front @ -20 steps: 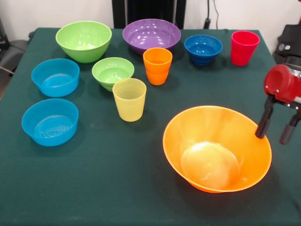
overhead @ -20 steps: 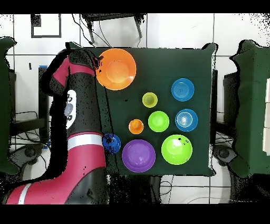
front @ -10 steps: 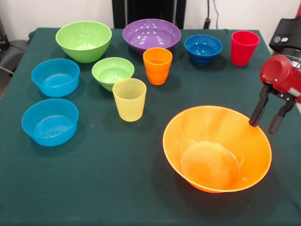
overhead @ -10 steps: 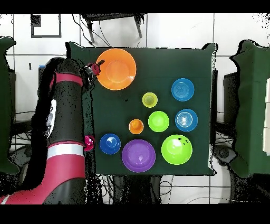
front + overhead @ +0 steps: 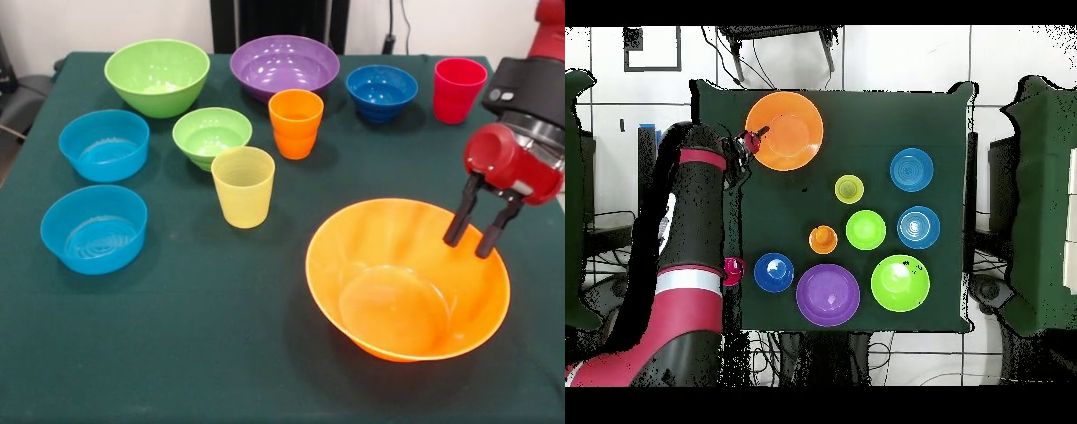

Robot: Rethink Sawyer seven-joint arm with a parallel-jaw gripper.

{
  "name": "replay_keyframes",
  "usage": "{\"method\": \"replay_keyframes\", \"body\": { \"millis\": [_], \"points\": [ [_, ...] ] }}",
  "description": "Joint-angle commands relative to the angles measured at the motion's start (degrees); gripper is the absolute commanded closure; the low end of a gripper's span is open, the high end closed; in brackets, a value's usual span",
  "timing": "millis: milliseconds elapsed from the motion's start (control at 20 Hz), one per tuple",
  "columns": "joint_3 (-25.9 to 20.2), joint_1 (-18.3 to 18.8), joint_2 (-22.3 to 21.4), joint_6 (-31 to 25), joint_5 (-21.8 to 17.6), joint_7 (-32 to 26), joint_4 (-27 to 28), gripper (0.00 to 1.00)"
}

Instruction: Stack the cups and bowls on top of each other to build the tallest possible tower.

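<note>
At the right of the front view, the red-and-black gripper (image 5: 477,238) hangs empty, fingers spread apart, over the huge orange plastic bowl's (image 5: 388,309) far-right rim.

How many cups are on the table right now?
3, all upright and unstacked: the yellow cup mid-table, the orange cup just behind it, the red cup at the far right corner. None appears hidden.
</note>
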State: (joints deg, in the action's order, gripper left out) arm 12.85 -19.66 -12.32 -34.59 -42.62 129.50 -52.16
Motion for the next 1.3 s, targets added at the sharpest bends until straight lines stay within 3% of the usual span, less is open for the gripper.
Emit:
{"method": "replay_keyframes", "body": {
  "millis": [50,550,1300],
  "points": [
    [0.98,-2.89,4.61,3.56,-0.08,15.78,-2.23,0.0],
    [-0.33,-2.29,3.6,0.95,4.93,10.21,-2.6,0.0],
    [0.08,-2.45,2.46,-1.59,8.51,5.82,-2.49,0.0]
  ]
}}
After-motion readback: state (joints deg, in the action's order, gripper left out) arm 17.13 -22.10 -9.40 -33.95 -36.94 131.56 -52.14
